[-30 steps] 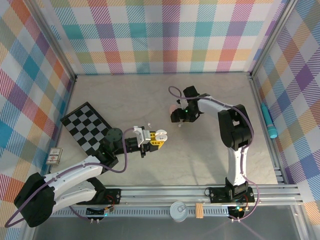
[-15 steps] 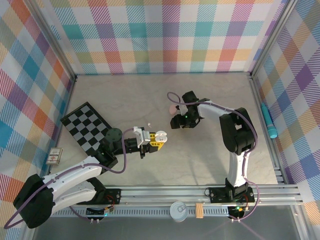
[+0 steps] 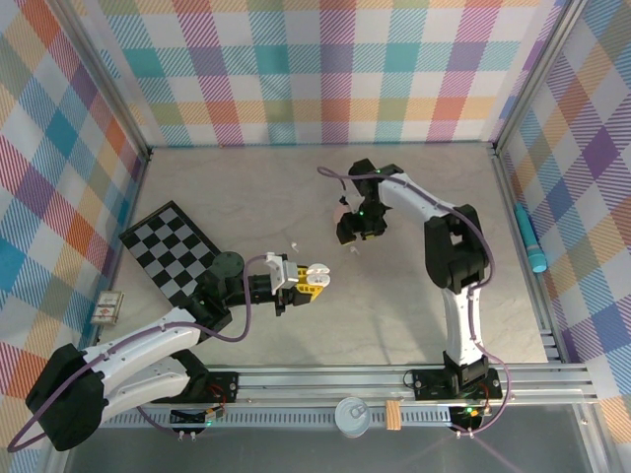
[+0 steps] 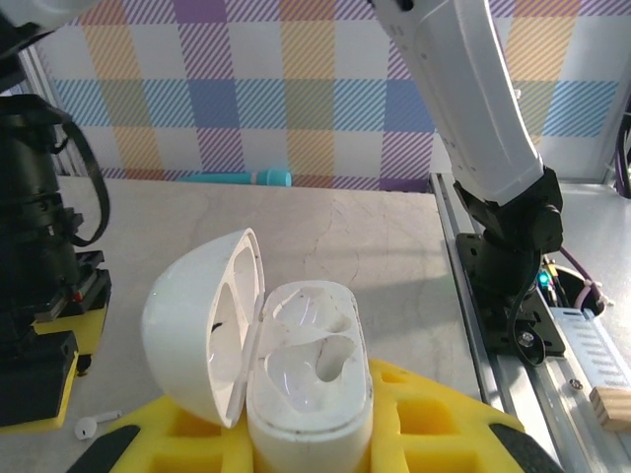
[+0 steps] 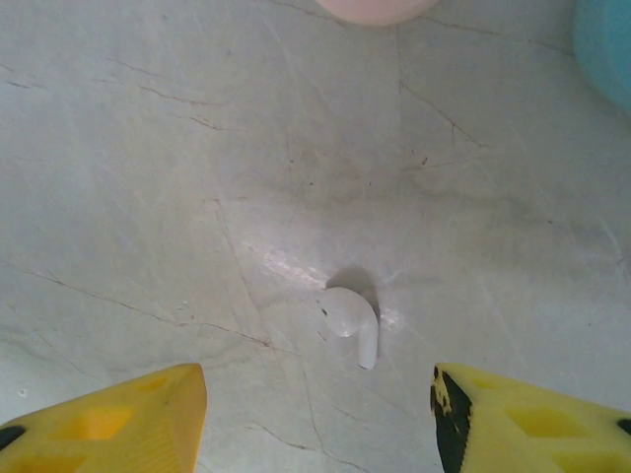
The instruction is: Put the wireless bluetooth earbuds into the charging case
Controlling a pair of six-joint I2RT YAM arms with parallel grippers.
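Note:
My left gripper (image 3: 304,279) is shut on the white charging case (image 4: 308,379), which stands upright between the yellow fingers (image 4: 444,424) with its lid (image 4: 197,320) swung open to the left; both sockets look empty. A white earbud (image 5: 353,317) lies on the marble table, stem pointing toward me, between the yellow fingertips (image 5: 148,414) of my right gripper (image 5: 317,386), which hovers just above it, open, touching nothing. From above, that right gripper (image 3: 353,233) is right of centre. Another white earbud (image 4: 94,426) lies on the table left of the case.
A pink case (image 5: 375,8) and a pale blue case (image 5: 606,44) lie just beyond the earbud. A checkerboard mat (image 3: 173,251) is at the left. A teal pen (image 3: 529,241) rests on the right rail, and the right arm's base (image 4: 513,246) stands on the near rail, well away from the held case.
The right arm's wrist has swung toward the far wall while its gripper stays low over the earbud, and its jaws have narrowed a little. The left arm and case have not moved.

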